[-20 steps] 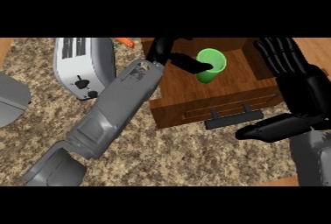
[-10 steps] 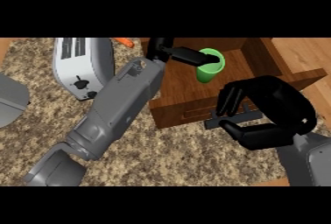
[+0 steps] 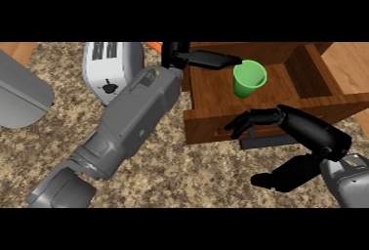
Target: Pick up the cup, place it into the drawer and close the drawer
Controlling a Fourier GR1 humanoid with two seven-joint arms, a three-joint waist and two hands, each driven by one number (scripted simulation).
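The green cup (image 3: 249, 79) stands tilted inside the open wooden drawer (image 3: 302, 100), near its back left. My left hand (image 3: 202, 58) reaches in from the left over the drawer's edge, its fingers straight and their tips at the cup's rim, not curled round it. My right hand (image 3: 299, 128) lies against the drawer's front panel, its fingers (image 3: 249, 121) bent loosely over the panel just above the dark handle (image 3: 270, 142). Its thumb (image 3: 284, 177) sticks out below, clear of the drawer.
A silver toaster (image 3: 108, 66) sits left of the drawer, partly behind my left forearm. A grey rounded object (image 3: 22, 93) lies at the far left. Something orange (image 3: 153, 45) peeks out behind the toaster. The speckled counter (image 3: 194, 176) stretches across the front.
My right hand has swung in from the right and come down onto the drawer's front. The left hand's fingers have straightened off the cup, which now stands in the drawer.
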